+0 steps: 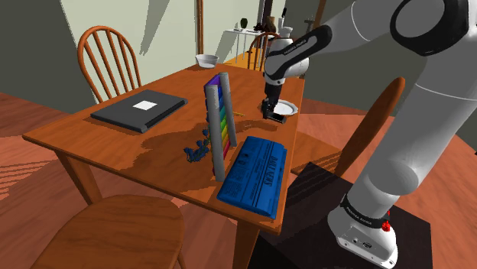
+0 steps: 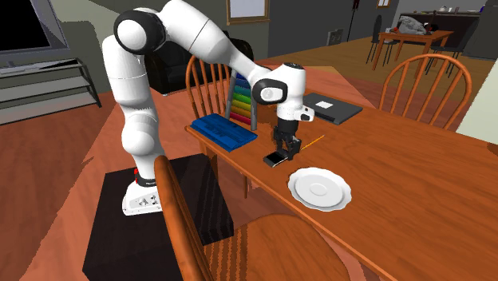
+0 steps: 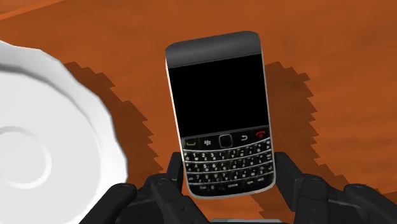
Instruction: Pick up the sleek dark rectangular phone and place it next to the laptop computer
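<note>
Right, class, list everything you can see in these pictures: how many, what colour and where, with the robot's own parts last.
phone: one, black with a keypad, clasped in the pincer beside the plate
plate: one, white, on the table
laptop: one, dark grey, closed, on the table at the shoulder view's left
flat case: one, blue, at the table edge nearest the stand
rack: one, grey with rainbow stripes, upright beside the flat case
small object: one, blue, on the table by the rack
bowl: one, white, at the table's far end
table: one, brown wood
chairs: four, brown wood, around the table
arm: one, white with dark joints
pincer: one, black, shut on the phone
</note>
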